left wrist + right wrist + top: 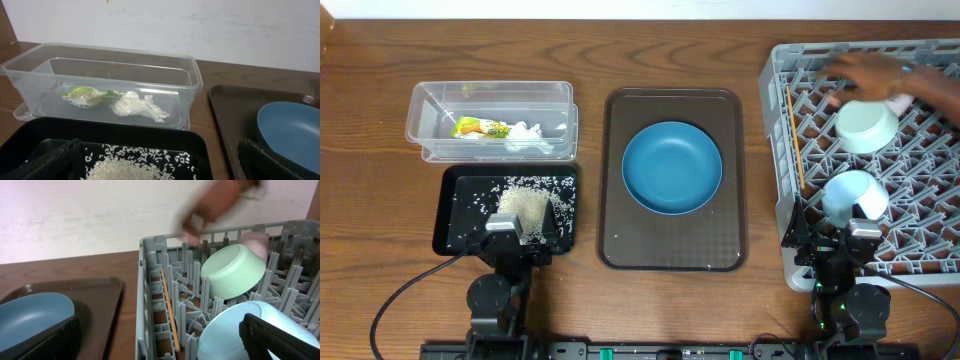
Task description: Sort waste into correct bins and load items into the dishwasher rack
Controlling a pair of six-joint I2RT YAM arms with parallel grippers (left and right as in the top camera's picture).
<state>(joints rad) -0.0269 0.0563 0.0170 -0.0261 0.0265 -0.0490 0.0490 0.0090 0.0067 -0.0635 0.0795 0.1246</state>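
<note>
Waste comes in three kinds. One small crumpled yellow-green snack wrapper (480,127) and one crumpled white tissue (530,136) lie side by side in the clear rectangular plastic tub (430,110) at upper left. Loose white rice grains (525,205), one heap with scattered strays, sit in the shallow black rectangular tray (455,225) just below the tub.

One large dark blue dish (672,167) rests on the larger dark brown serving tray (620,240) in the centre.

The large square grey plastic rack (930,200) fills the right side. It holds two small pale bowls, a mint one higher (867,127) and a light blue one lower (855,195), both tilted on the pegs. It also holds one thin wooden stick (796,140) along its left edge. A pink shape (256,241) behind the higher bowl looks like the small pink cup, but it is too blurred to tell. A person's blurred hand (880,72) reaches over the rack's upper part.

The left gripper (518,230) sits at the lower edge of the black tray, its fingers (55,160) spread wide with the rice heap between them, nothing held. The right gripper (857,228) sits at the rack's lower left, its fingers (280,335) wide apart. The lower bowl lies just ahead, by the right-hand finger, ungripped.
</note>
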